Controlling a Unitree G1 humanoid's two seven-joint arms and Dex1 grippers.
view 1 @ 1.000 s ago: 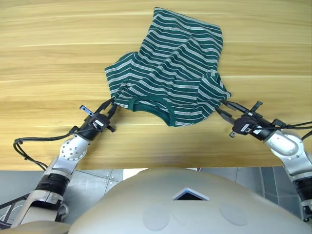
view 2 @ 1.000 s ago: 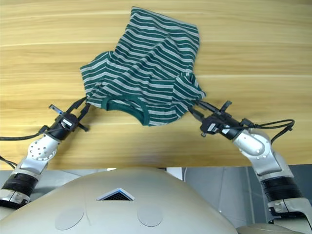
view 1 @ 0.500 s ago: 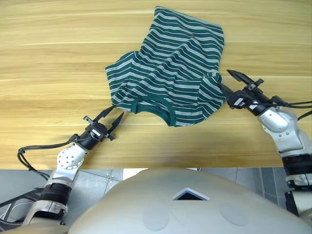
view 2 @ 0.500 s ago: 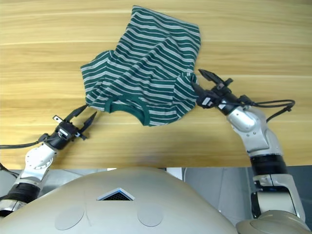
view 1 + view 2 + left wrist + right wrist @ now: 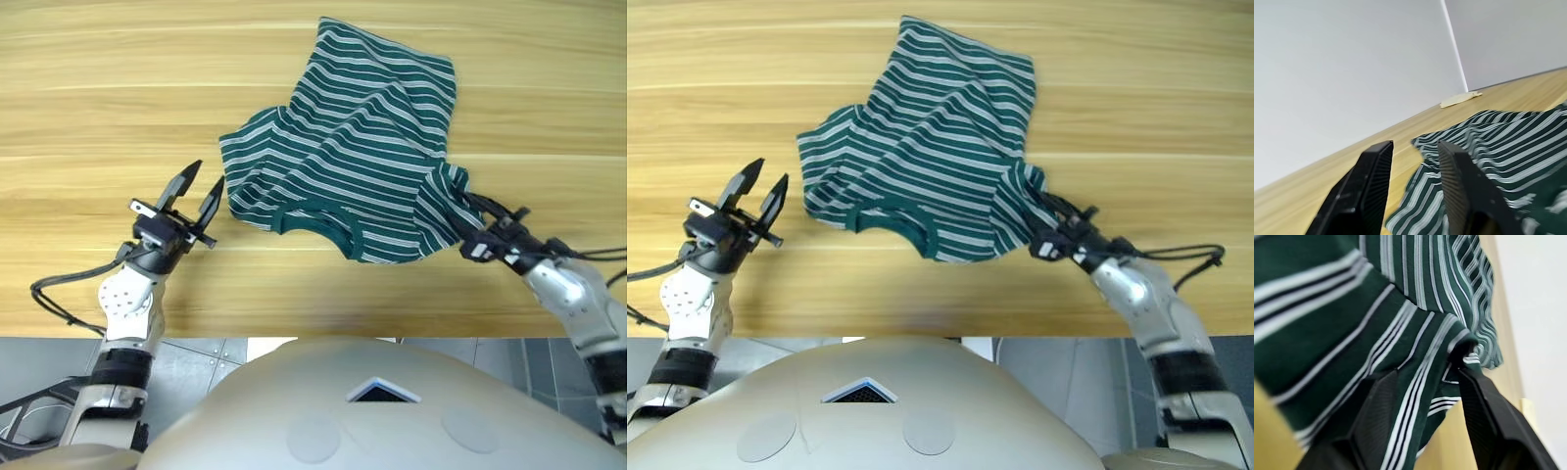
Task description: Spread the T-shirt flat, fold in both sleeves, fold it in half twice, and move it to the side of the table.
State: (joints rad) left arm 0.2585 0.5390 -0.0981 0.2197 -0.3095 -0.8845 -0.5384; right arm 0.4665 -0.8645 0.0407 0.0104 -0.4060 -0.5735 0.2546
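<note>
The green T-shirt (image 5: pixel 353 147) with white stripes lies crumpled on the middle of the wooden table (image 5: pixel 108 108), collar toward me. My left gripper (image 5: pixel 204 178) is open and lifted off the table just left of the left sleeve, with nothing in it. The left wrist view has the shirt (image 5: pixel 1508 142) beyond its spread fingers (image 5: pixel 1371 176). My right gripper (image 5: pixel 472 211) is shut on the right sleeve's edge, which stretches out toward the near right. In the right wrist view, striped fabric (image 5: pixel 1352 308) sits bunched between the fingers (image 5: pixel 1484 406).
The table's near edge (image 5: pixel 294 335) runs just below both grippers, with grey floor beyond it. A small pale scrap (image 5: pixel 1459 99) lies at the table's far side by the white wall. Bare wood lies left and right of the shirt.
The left gripper let go of the left sleeve, opened and rose almost straight up. The right gripper released, then closed on the right sleeve and drew it toward the near right.
</note>
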